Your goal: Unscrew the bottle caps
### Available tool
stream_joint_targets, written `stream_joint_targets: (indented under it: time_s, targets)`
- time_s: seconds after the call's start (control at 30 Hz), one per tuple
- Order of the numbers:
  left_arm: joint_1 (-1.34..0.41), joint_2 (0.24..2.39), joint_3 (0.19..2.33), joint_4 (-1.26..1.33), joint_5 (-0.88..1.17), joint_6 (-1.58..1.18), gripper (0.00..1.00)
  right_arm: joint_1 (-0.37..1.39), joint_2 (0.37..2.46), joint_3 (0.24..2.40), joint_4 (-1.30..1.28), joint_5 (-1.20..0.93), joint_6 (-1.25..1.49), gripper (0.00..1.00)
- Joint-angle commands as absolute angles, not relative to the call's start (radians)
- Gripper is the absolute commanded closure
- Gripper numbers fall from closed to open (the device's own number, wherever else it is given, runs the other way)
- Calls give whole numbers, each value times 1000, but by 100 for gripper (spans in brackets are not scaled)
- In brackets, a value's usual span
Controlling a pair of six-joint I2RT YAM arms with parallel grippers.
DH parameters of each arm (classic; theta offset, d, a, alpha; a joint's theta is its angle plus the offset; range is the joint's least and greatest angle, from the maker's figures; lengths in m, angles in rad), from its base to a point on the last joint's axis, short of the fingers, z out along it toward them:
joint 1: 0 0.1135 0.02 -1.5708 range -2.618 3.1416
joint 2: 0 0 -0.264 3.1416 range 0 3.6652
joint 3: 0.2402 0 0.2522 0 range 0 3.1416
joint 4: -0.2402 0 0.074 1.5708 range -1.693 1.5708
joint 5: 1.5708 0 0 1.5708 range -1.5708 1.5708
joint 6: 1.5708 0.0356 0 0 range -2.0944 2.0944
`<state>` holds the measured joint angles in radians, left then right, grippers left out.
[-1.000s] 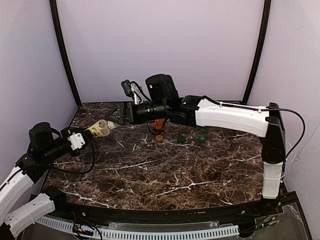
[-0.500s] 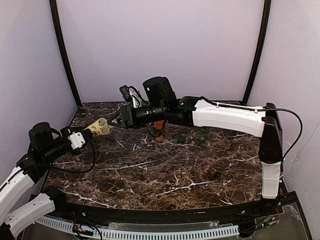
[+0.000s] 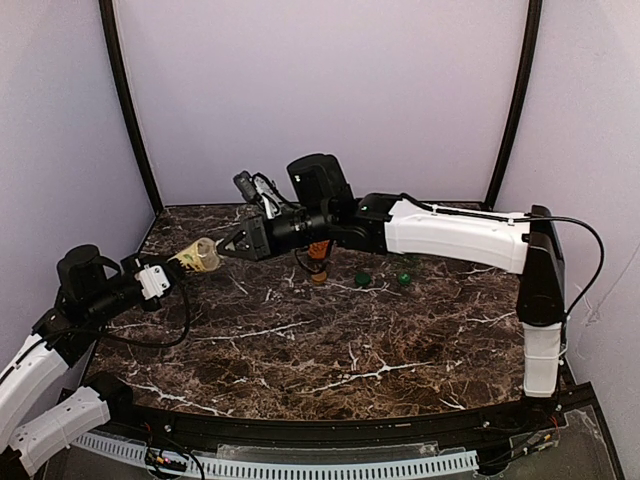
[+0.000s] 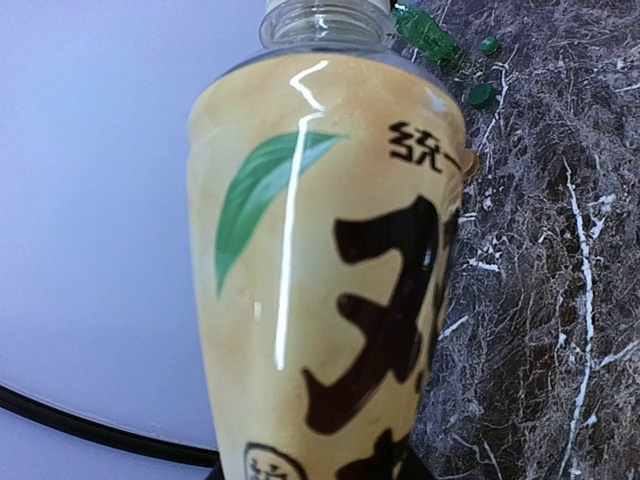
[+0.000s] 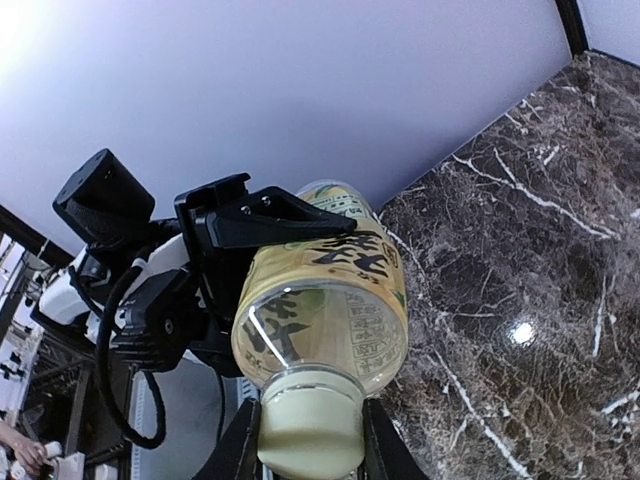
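My left gripper point(image 3: 186, 261) is shut on a tan-labelled bottle point(image 3: 200, 255), held off the table at the left and tilted toward the middle. Its label point(image 4: 320, 260) fills the left wrist view. My right gripper point(image 3: 226, 247) reaches across from the right and is shut on the bottle's pale yellow cap point(image 5: 310, 425), with one finger point(image 5: 240, 450) on each side. Three loose caps lie on the table: a tan-gold one point(image 3: 318, 275) and two dark green ones.
The dark marble table point(image 3: 330, 340) is walled by pale purple panels at the back and sides. A green bottle point(image 4: 425, 30) lies at the back near the loose caps. An orange object point(image 3: 318, 247) shows under the right arm.
The right gripper's jaws went from wide open to shut on the pale yellow cap, and the arm shifted slightly left toward the bottle. The left arm kept the bottle still.
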<state>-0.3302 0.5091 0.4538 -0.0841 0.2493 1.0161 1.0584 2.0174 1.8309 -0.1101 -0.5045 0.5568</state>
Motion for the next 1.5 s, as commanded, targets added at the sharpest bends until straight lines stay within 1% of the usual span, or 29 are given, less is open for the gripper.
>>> stream_joint_targets:
  time_s: [0.0, 0.13, 0.2, 0.3, 0.4, 0.57, 0.67, 0.9, 1.1, 1.13, 1.2, 1.23, 1.3, 1.43, 1.47]
  targets:
    - [-334, 503, 480, -216, 402, 986, 99, 1067, 1945, 1762, -5, -647, 218, 100]
    - [-335, 502, 507, -365, 524, 1011, 99, 1088, 1821, 1584, 96, -703, -169, 100]
    - [-334, 500, 513, -425, 560, 1030, 99, 1104, 1759, 1492, 112, -702, -453, 100]
    - [-334, 499, 513, -486, 569, 1061, 99, 1135, 1687, 1380, 116, -636, -792, 100]
    - [-334, 499, 516, -534, 574, 1114, 99, 1154, 1653, 1322, 111, -526, -1005, 100]
    - [-335, 500, 520, -608, 594, 1179, 99, 1180, 1629, 1284, 118, -332, -1237, 100]
    - [-334, 502, 523, -625, 614, 1185, 99, 1197, 1635, 1269, 147, -267, -1363, 100]
    - [-335, 507, 534, -660, 662, 1175, 99, 1226, 1693, 1297, 150, -211, -1620, 100]
    - [-335, 497, 536, -676, 667, 1170, 99, 1227, 1720, 1314, 189, -202, -1657, 100]
    - [-334, 495, 538, -676, 668, 1169, 99, 1227, 1721, 1309, 206, -205, -1651, 98]
    - [-334, 494, 540, -675, 670, 1166, 99, 1227, 1721, 1295, 245, -209, -1637, 83]
    - [-334, 493, 542, -674, 670, 1166, 99, 1226, 1719, 1289, 262, -211, -1626, 77]
    - [-335, 493, 542, -669, 668, 1167, 99, 1227, 1714, 1282, 283, -216, -1605, 69]
    - [-334, 493, 539, -660, 650, 1176, 99, 1227, 1701, 1270, 298, -214, -1580, 48]
    - [-334, 492, 537, -657, 648, 1176, 99, 1227, 1698, 1266, 298, -216, -1578, 45]
